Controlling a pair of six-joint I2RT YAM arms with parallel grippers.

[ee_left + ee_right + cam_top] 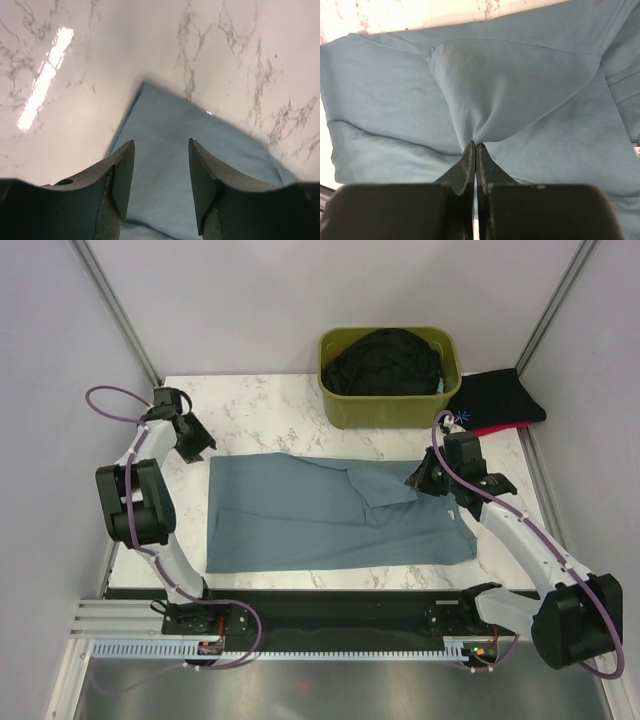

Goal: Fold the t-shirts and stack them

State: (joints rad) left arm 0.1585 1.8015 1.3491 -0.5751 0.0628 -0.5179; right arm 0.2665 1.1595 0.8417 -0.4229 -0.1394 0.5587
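Teal t-shirt (300, 515) lies spread across the marble worktop (270, 405), where we see our right fingers (467, 165) pressed together on a raised pinch of its cloth. Our left fingers (120, 170) hang spread above its far left corner. Beyond, a black t-shirt (385, 362) fills the green bin (385, 408), with a folded black-and-red stack (497, 395) beside it.
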